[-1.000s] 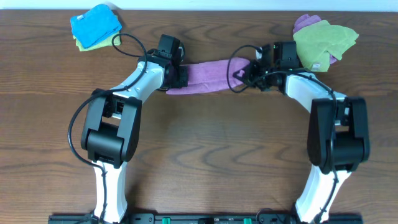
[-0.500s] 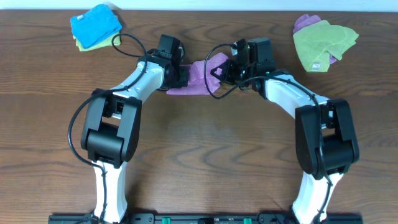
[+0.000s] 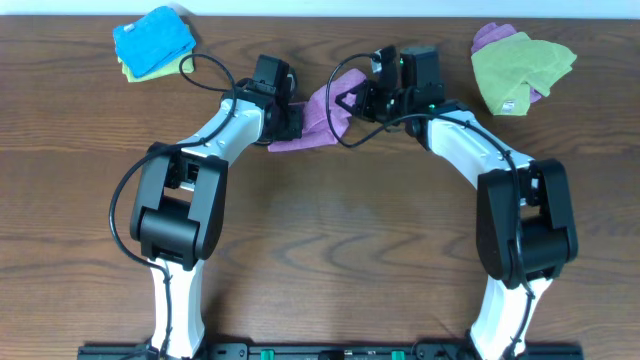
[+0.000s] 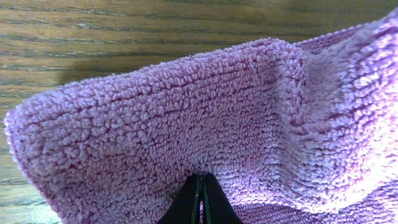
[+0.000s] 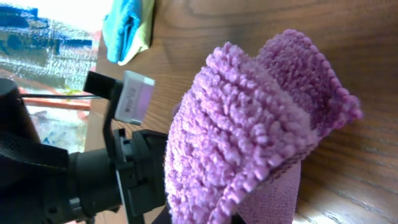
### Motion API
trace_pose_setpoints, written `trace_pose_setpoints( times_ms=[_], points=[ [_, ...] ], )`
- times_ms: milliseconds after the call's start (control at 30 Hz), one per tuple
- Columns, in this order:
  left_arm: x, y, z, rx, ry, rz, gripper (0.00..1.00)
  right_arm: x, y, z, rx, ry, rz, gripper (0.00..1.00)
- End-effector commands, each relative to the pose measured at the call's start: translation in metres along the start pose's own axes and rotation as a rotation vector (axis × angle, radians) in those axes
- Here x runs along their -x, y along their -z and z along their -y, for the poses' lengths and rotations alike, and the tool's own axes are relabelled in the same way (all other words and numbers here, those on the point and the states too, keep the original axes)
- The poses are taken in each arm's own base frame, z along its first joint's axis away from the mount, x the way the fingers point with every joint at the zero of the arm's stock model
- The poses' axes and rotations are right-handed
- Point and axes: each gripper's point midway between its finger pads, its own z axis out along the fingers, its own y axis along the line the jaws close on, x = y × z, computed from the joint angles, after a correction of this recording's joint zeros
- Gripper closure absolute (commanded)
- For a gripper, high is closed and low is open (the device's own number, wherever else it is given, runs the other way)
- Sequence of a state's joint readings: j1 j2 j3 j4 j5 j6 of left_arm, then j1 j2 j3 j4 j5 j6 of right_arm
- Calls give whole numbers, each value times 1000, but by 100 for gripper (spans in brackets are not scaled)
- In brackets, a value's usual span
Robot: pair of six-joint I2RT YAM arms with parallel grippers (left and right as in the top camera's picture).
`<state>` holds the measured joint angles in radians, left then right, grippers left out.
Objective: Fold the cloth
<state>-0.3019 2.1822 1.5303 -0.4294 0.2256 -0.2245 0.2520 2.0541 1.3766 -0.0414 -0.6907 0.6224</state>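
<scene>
The left arm and the right arm are wearing glossy white shells over their long links. Boxy black joint housings are breaking up the white above the base rail. Thin black cables are looping out beside each housing. The rail is showing small green connectors. The wrist ends, farthest from the rail, are showing matte black.

Overhead, the light is even and shadows are faint. My right wrist view blows out white at ten o'clock, its background soft. In my left wrist view the cloth is sharp, with dark shadow at ten o'clock.
</scene>
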Motion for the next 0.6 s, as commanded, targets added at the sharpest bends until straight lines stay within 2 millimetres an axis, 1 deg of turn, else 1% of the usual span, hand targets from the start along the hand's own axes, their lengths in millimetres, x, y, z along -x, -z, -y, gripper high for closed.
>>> trace_pose_setpoints(
  times_ms=[0, 200, 300, 400, 567],
  points=[
    [-7, -8, -10, 24, 20, -19, 94, 4, 5, -17, 32, 5, -2, 98],
    [-1, -8, -9, 18, 34, 2, 94, -3, 5, -12, 13, -12, -29, 98],
    [6, -3, -6, 14, 31, 18, 94, -4, 5, -11, 9, -16, -35, 98],
    [20, 9, -1, 6, 24, 49, 94, -6, 5, -9, 4, -13, -42, 98],
    [54, 50, 5, -5, 26, 148, 94, -10, 6, -7, -7, -18, -57, 99]
  ],
)
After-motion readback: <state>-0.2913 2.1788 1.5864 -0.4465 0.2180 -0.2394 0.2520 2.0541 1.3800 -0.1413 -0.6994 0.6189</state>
